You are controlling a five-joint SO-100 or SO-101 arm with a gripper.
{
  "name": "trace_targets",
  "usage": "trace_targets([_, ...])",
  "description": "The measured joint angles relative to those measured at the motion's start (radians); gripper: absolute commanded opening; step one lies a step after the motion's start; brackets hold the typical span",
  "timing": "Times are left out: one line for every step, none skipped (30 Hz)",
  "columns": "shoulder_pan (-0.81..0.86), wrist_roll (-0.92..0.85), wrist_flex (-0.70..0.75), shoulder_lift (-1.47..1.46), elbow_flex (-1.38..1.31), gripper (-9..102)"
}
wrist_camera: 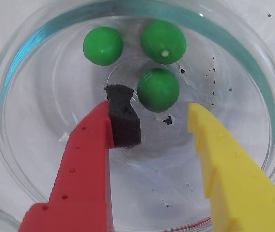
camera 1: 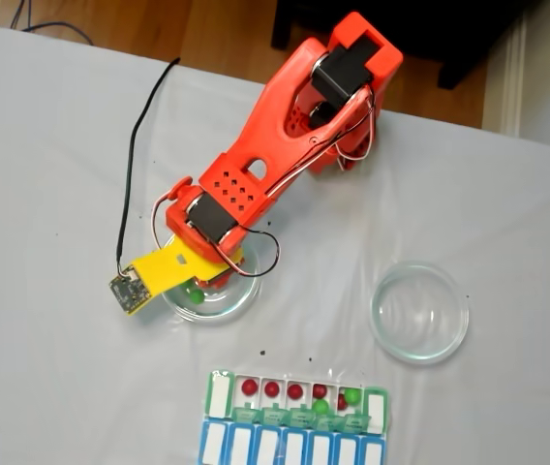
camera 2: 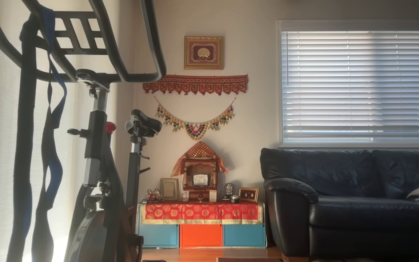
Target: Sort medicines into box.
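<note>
Three green pills [wrist_camera: 158,89] are seen in a clear dish [wrist_camera: 31,58] on the table [camera 1: 52,387], well apart from the box [camera 1: 377,412]. The gripper [wrist_camera: 152,123] is held just above them, its fingers [wrist_camera: 86,159] spread and empty. The round, glossy nearest pill could be squirted sideways if closed on off-centre.

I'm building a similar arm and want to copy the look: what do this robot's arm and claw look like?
The arm is red-orange printed plastic with black servo blocks and thin red, white and black wires looped along it. A black cable trails across the table to a small circuit board. The claw has one red finger tipped with a black foam pad and one yellow finger with stepped edges.
</note>
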Motion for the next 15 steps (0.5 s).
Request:
trace_targets([0.0,0.0,-0.003,-0.002,0.0,19])
trace_targets([0.0,0.002,-0.009,-0.005,0.0,19])
trace_targets([0.0,0.008,-0.018,-0.012,0.0,19])
trace_targets([0.0,0.011,-0.023,-0.015,0.0,19])
trace_targets([0.0,0.015,-0.028,-0.02,0.0,19])
trace_targets([0.0,0.018,-0.032,-0.025,0.0,20])
trace_targets([0.0,0.018,-0.034,-0.026,0.0,20])
trace_targets([0.0,0.018,-0.034,-0.028,0.0,20])
trace_targets([0.002,0.018,-0.034,-0.028,0.0,20])
trace_targets([0.002,0.018,-0.034,-0.028,0.0,20])
trace_targets([0.005,0.018,-0.034,-0.028,0.0,20])
trace_targets([0.006,0.018,-0.034,-0.028,0.0,20])
trace_targets([0.008,0.018,-0.034,-0.028,0.0,20])
trace_targets([0.008,0.018,-0.034,-0.028,0.0,20])
trace_targets([0.008,0.018,-0.035,-0.028,0.0,20])
